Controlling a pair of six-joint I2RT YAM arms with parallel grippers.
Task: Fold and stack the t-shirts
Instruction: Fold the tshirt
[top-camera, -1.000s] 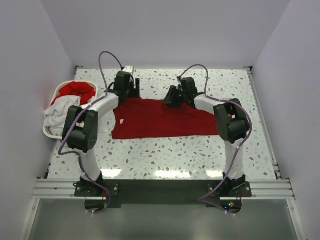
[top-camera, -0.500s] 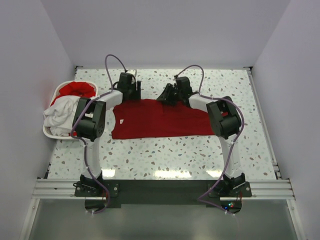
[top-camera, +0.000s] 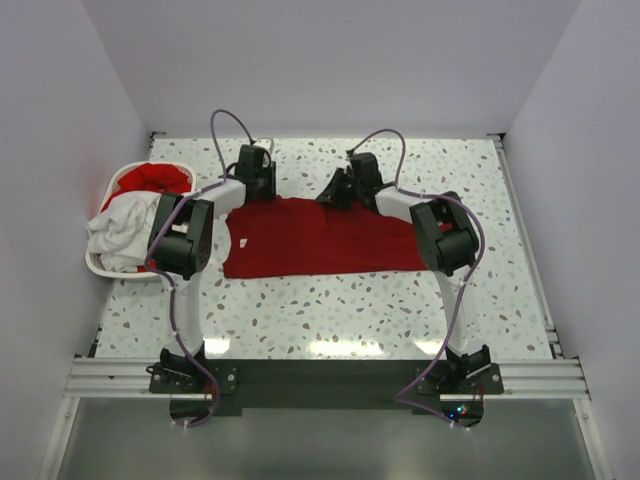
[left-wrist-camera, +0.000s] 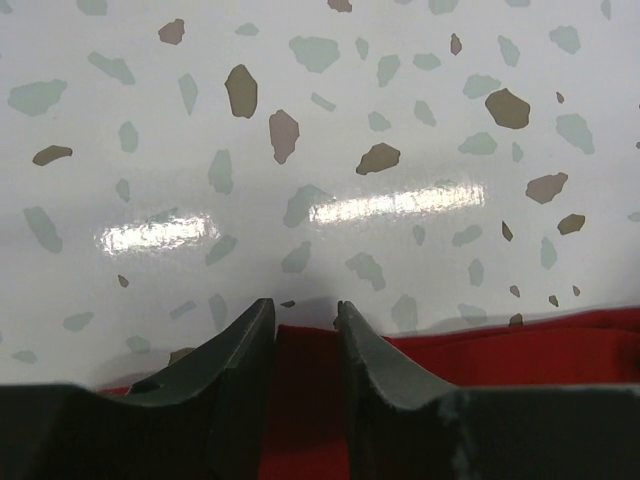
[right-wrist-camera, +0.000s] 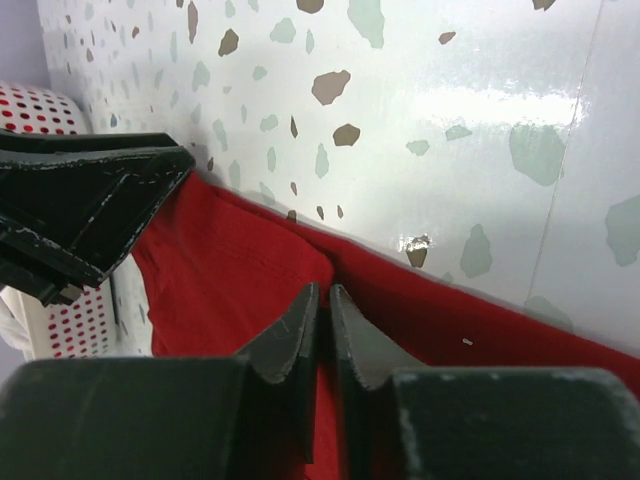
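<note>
Currently: red t-shirt (top-camera: 320, 240) lies spread flat on the worktop (top-camera: 350, 300), long side across, with both arms at its far edge. Left pincer (left-wrist-camera: 305, 310) is narrow, hem between the fingers, but a gap shows, so no sure bite. Right pincer (right-wrist-camera: 322, 292) is all but closed on a raised pleat of that same edge. Cloth reads light and limp, likely to sag between two holds and slip from a shallow pinch. Best hold is well onto the hem, near the corners. White t-shirt (top-camera: 115, 232) and second red t-shirt (top-camera: 150, 180) sit heaped in the laundry basket (top-camera: 98, 264) at far left.
</note>
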